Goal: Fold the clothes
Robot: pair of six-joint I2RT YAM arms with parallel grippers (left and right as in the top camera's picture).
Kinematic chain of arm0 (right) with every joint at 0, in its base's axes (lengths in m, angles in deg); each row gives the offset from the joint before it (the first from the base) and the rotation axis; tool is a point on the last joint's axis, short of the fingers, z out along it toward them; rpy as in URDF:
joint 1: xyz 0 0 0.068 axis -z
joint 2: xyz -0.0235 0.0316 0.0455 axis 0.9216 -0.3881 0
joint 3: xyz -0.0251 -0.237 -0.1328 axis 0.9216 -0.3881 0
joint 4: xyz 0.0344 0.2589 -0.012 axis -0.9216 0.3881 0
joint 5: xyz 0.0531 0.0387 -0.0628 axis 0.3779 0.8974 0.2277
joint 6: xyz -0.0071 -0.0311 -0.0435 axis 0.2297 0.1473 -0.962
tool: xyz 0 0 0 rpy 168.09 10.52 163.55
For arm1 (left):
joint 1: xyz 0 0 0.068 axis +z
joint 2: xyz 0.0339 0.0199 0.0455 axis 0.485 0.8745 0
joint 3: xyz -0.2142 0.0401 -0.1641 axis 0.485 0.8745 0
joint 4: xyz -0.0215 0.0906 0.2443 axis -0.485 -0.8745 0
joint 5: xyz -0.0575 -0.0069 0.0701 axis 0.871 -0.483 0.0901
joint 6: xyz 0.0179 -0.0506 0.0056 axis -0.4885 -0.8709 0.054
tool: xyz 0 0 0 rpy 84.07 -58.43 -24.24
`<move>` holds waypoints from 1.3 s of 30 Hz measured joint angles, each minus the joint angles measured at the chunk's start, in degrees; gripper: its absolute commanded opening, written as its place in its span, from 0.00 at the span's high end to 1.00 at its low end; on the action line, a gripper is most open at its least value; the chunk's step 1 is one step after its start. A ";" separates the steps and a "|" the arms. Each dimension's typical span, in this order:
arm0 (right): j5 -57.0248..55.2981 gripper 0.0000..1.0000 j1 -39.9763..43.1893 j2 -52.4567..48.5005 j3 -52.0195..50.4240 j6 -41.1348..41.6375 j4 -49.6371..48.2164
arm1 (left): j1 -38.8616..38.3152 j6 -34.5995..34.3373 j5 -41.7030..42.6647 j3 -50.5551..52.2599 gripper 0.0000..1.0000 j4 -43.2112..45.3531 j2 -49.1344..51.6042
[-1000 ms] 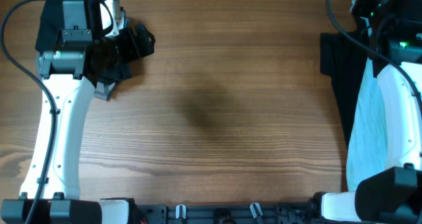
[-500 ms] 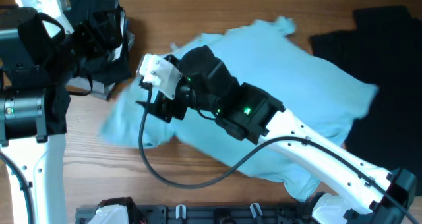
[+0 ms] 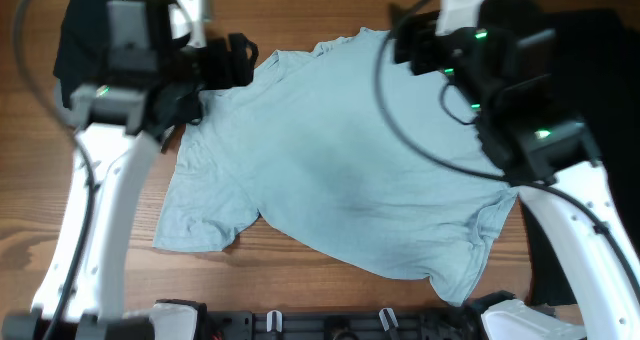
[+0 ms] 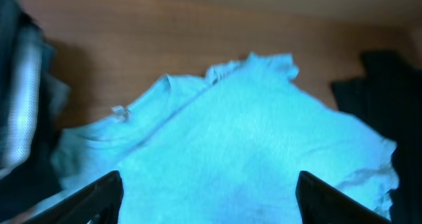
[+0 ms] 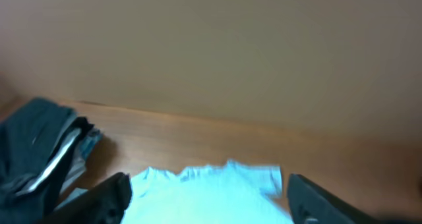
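The clothes in play are a pale light-blue T-shirt (image 3: 330, 165), spread flat and slightly skewed on the wooden table, collar toward the far edge. My left gripper (image 3: 236, 62) hovers over its far-left shoulder, open. In the left wrist view the T-shirt (image 4: 244, 138) fills the space below the left gripper (image 4: 210, 201), whose jaws stand wide apart with nothing pinched. My right gripper (image 3: 405, 48) hangs above the far-right shoulder, also open. The right wrist view shows the T-shirt's (image 5: 204, 188) collar edge beneath the right gripper (image 5: 208, 201).
A pile of black and grey folded pieces (image 3: 72, 42) lies at the far left, partly under my left arm. It shows as a dark pile (image 4: 20, 118) in the left wrist view. A large black T-shirt (image 3: 592, 40) lies along the right side. Bare wood (image 3: 80, 270) lies front left.
The light-blue T-shirt came from the right edge to the middle, was already spread out under the right arm half a second ago, and now lies flat. The right gripper has opened; both grippers sit at the far edge.
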 measured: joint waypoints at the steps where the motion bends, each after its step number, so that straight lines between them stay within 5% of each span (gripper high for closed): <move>1: 0.85 0.36 1.64 0.02 0.02 2.14 1.42 | -0.70 0.17 -0.31 0.00 0.59 1.07 1.79; 4: 3.37 0.56 6.56 -0.94 0.00 8.35 7.13 | -2.49 1.60 -1.14 -0.02 0.89 7.72 11.69; 7: 4.39 0.83 7.65 -2.60 0.00 10.91 11.43 | -2.82 1.90 -1.20 -0.02 0.96 10.82 20.13; 13: 5.09 0.89 7.76 -8.74 0.00 12.26 19.19 | -3.13 2.10 0.20 0.00 0.96 15.39 34.29; 21: 5.14 0.90 7.76 -15.41 0.00 13.55 20.26 | -3.10 0.98 2.36 -0.04 0.94 24.41 41.31; 30: 4.37 0.87 7.80 -22.32 0.09 19.37 28.57 | 2.97 -11.45 3.02 -2.08 0.93 53.24 49.86; 35: 0.72 0.82 9.49 -28.26 0.09 26.64 30.32 | 9.01 -16.55 5.68 -14.40 0.86 48.59 51.74; 37: -0.35 0.94 10.80 -29.66 0.09 27.98 30.29 | 9.35 -17.18 6.97 -19.21 0.78 45.68 51.74; 39: -1.27 0.96 13.51 -31.39 0.09 29.31 30.25 | 9.18 -17.59 9.22 -22.82 0.72 44.00 51.39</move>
